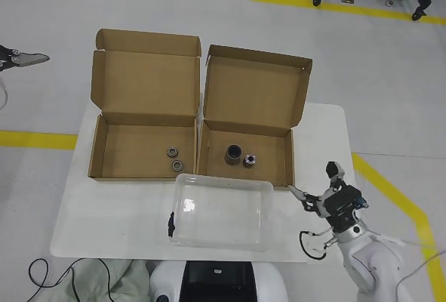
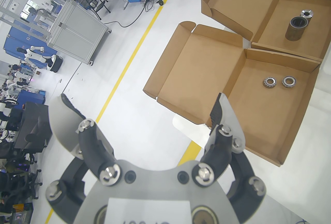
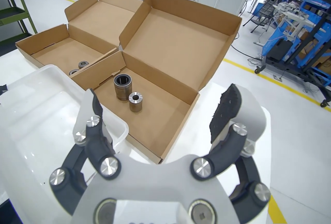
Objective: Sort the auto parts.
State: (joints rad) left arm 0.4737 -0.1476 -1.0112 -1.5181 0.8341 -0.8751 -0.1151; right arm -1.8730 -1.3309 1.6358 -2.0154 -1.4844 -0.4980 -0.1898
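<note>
Left arm (image 1: pixel 0 54) out over the floor (image 1: pixel 26 98), well left of the desk (image 1: pixel 109 219), jaws open. Left box (image 1: pixel 128 155): two rings (image 1: pixel 173 150) side by side. Right box (image 1: pixel 272 162): dark tube (image 1: pixel 232 154) with a small collar (image 1: pixel 250 159) just beside it. Clear tub (image 1: pixel 223 226) just in front of both boxes. Right arm (image 1: pixel 366 260) over desk's front right corner, jaws open. White desk, grey floor, yellow lines (image 1: pixel 26 138)

Your worktop (image 1: pixel 109 219): white. Left box (image 1: pixel 128 160), right box (image 1: pixel 272 162): plain brown cardboard. Two rings (image 1: pixel 173 150): silver. Tall sleeve (image 1: pixel 232 155): dark grey. Short bushing (image 1: pixel 250 159): lighter silver-grey. Bin (image 1: pixel 223 178): clear, colourless. Floor (image 1: pixel 404 75): pale grey, yellow stripes. Left gripper (image 2: pixel 141 106), right gripper (image 3: pixel 161 98): you get white jaws, black pads (image 3: pixel 223 111), black linkages.
</note>
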